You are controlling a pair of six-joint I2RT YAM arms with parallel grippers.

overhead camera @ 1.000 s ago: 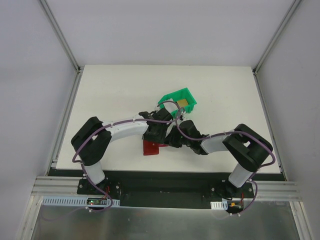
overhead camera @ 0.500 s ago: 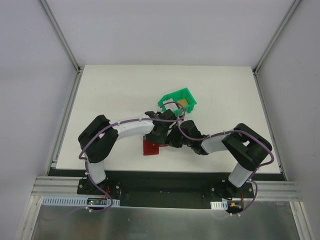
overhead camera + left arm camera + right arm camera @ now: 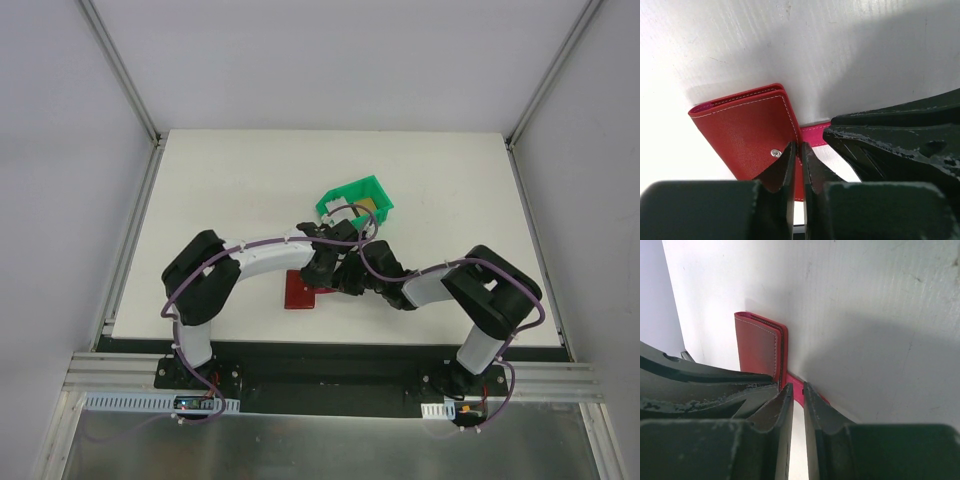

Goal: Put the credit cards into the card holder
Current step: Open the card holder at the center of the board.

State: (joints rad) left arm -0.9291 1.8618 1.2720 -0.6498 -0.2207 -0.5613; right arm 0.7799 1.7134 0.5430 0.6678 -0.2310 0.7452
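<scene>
At the near middle of the bench [image 3: 220, 200], we find both arms meeting over the card holder [image 3: 298, 292]. Starting from the left, the left arm [image 3: 255, 262] bends in from 8 o'clock. The card holder lies flat on the bench at 7 o'clock of the two pincers. Its dark red outer face is up, and a small metal snap stud [image 3: 775, 153] shows near its right edge.

The left pincer [image 3: 798, 148] stands at that edge, right beside the stud. Its fingers are pressed almost together, with red showing in the thin slit between them, but we read it as holding nothing. In the left wrist view, a pink tab [image 3: 815, 135] runs out from the same edge toward 3 o'clock and meets the tip of the right pincer [image 3: 796, 388]. In the right wrist view that pincer's fingers stand narrowly apart, nipping the pink tab at their tips, with the red body at 11 o'clock of them.

At 1 o'clock of the pincers a green bin [image 3: 350, 190] sits askew on the bench, near the card holder but apart from it. A golden-yellow credit card [image 3: 369, 204] lies inside. The right arm [image 3: 430, 285] comes in from 4 o'clock.
</scene>
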